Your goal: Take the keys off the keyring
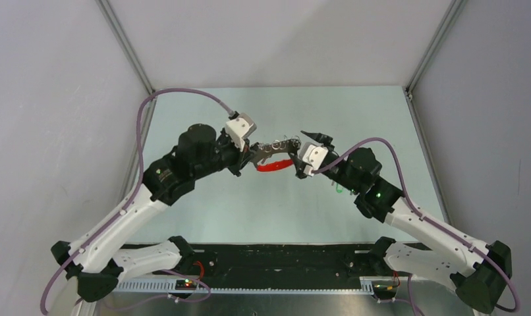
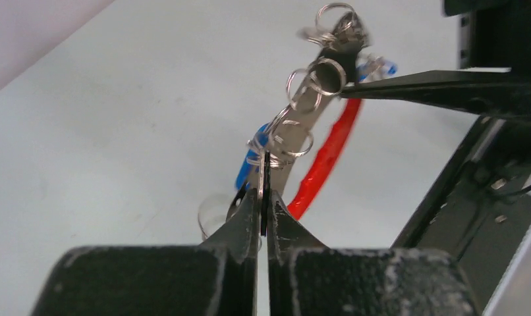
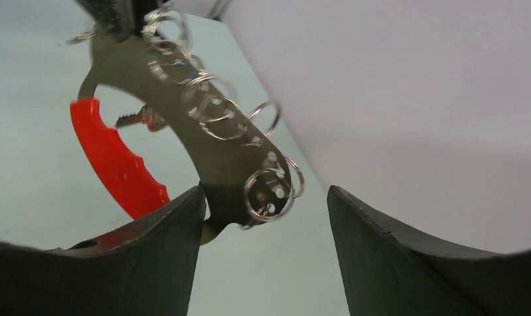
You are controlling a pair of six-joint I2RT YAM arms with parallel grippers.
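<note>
finding one: my left tool (image 2: 263, 217) is closed tight on the keyring (image 1: 274, 164), pinching a thin metal edge at its near end. whether that edge belongs to the metal plate (image 3: 210, 151) or to one of the split rings (image 3: 218, 118) i cannot tell.

finding two: my right tool (image 3: 266, 191) stands open. the far end of the plate lies between its fingers. one finger (image 2: 441, 89) touches the plate and the other is well apart, so it grips nothing.

finding three: the keyring hangs in the air above the table (image 1: 250, 210), held between the two arms. its long axis runs from my left tool across to my right tool, with the red loop (image 2: 325, 158) bowed out along one side.

finding four: the keys (image 3: 134, 120) sit inside the loop, between the plate and the red arc. they are toward the left-tool end, and the blue tag (image 2: 248, 172) is just beside my left fingertips. my left arm is therefore nearer to them, but it is occupied holding.

judgement: the free right tool would have to reach along the plate toward the left tool. the row of split rings and the plate itself stand in that path, and snagging a ring is the likely fault.
</note>
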